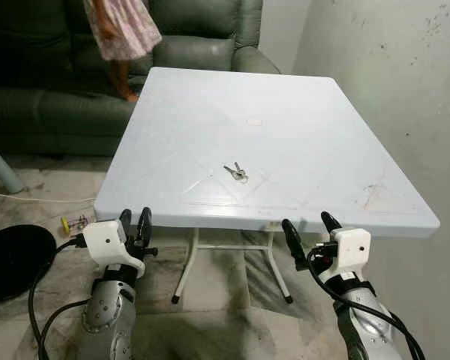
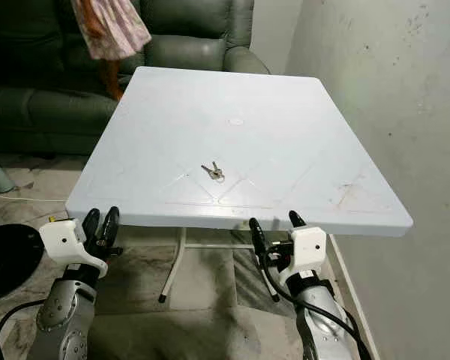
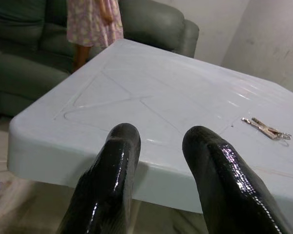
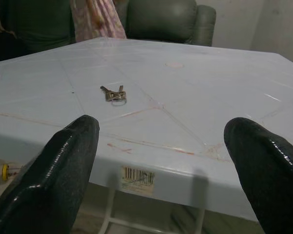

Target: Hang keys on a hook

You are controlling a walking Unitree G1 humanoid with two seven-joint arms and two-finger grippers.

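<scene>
A small bunch of keys [image 1: 236, 172] lies flat on the white plastic table [image 1: 300, 97], near the middle of its front half. Both grippers hover slightly above and just in front of the table's near edge. My left gripper [image 1: 135, 223] is at the near left corner, its black fingers [image 3: 122, 146] a little apart with nothing between them. My right gripper [image 1: 307, 223] is at the near edge, right of the keys, with its fingers [image 4: 68, 146] spread wide and nothing held. The keys [image 4: 115, 94] lie ahead of the right gripper and slightly to its left.
A dark green sofa [image 1: 52, 105] stands behind the table, and a person in a pink patterned dress [image 1: 120, 30] stands at its far left corner. A pale wall [image 1: 405, 90] runs close along the right. A black round object [image 1: 15, 259] and cables lie on the floor at left.
</scene>
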